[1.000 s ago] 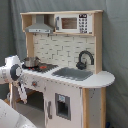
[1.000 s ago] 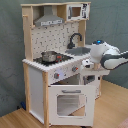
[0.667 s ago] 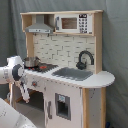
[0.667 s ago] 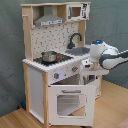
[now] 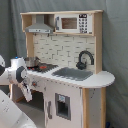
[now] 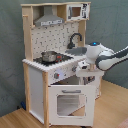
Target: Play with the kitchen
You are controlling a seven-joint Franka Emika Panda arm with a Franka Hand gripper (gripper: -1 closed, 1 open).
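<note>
The robot's hand (image 6: 86, 71), grip impossible to judge, hangs at the kitchen (image 6: 55, 60) front, 3 o'clock of the knobs (image 6: 61, 74); a careless swing could jolt the oven door (image 6: 68, 102).

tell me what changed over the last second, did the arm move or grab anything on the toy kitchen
Barely anything. The arm stays at the front edge of the kitchen, its gripper hanging by the counter just above the oven door, with at most a slight shift. Nothing was visibly taken or let go. The oven door is ajar as before, and the pot stays on the stovetop.
</note>
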